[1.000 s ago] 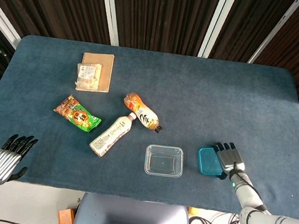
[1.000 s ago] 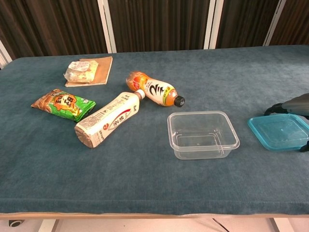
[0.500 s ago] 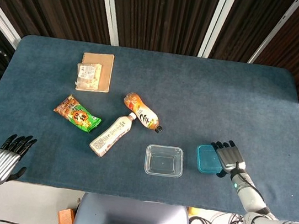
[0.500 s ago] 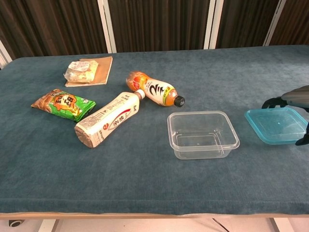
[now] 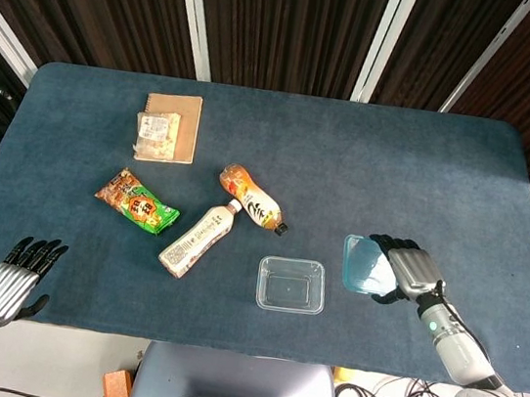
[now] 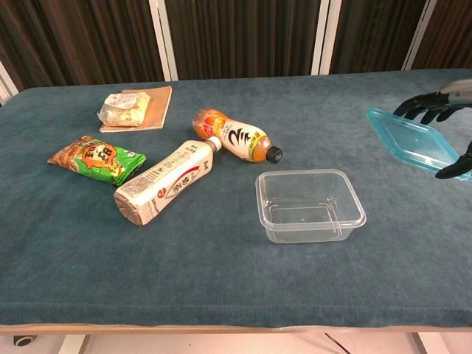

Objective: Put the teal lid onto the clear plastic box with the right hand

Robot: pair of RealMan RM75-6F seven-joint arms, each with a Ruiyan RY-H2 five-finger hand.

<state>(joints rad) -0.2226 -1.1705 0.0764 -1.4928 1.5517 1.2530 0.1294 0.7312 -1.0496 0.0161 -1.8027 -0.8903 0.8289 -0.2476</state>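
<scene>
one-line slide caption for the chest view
Right hand holds the teal lid beside the clear plastic box.

Silver hand (image 5: 417,272), black fingertips (image 5: 382,242)

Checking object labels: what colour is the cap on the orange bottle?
Black; the cap on the orange bottle shows best in the chest view.

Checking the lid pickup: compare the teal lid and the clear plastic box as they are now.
The teal lid is tinted blue-green; the clear plastic box is colourless. The lid is held off the table, tilted, in the right hand; the box sits flat on the blue cloth, untouched. The lid is a shallow sheet; the box is a deeper tub, open and empty. Both are see-through rounded rectangles.
</scene>
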